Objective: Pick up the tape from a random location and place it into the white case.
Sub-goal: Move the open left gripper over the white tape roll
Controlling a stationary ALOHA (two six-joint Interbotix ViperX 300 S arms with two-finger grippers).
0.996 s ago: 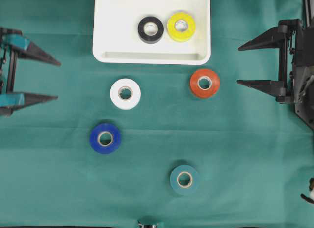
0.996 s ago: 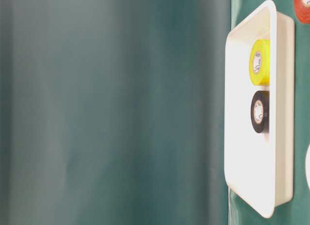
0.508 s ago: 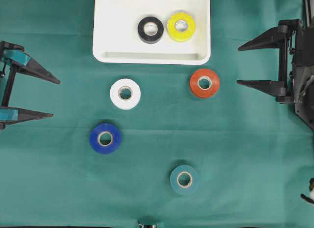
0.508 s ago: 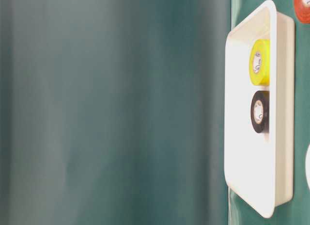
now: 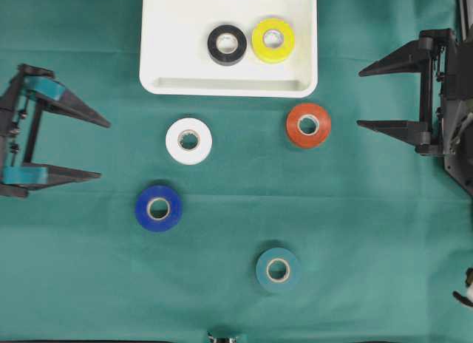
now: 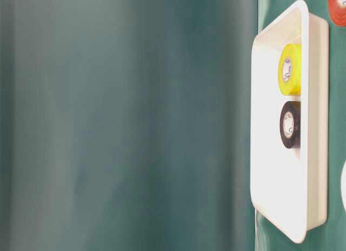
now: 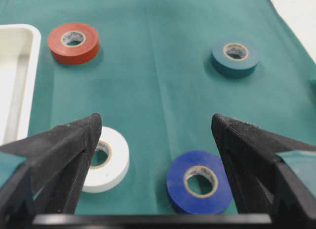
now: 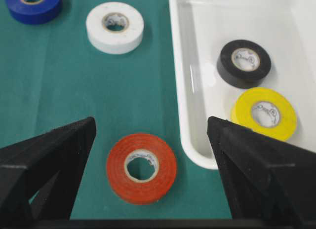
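Observation:
The white case (image 5: 229, 85) lies at the top middle and holds a black tape roll (image 5: 227, 44) and a yellow one (image 5: 273, 40). On the green cloth lie a white roll (image 5: 188, 140), a red roll (image 5: 308, 125), a blue roll (image 5: 158, 208) and a teal roll (image 5: 278, 270). My left gripper (image 5: 104, 150) is open at the left, empty, facing the white (image 7: 106, 160) and blue (image 7: 199, 181) rolls. At the right, my right gripper (image 5: 359, 98) stands open and empty, with the red roll (image 8: 141, 168) ahead of its fingers and apart from them.
The case's near rim (image 8: 182, 115) runs just behind the red roll. The table-level view shows the case (image 6: 319, 126) flat on the green cloth. A small dark object (image 5: 222, 337) sits at the front edge of the cloth.
My left gripper has moved right, toward the white and blue rolls, and a little toward the front. The right gripper and all rolls have stayed put.

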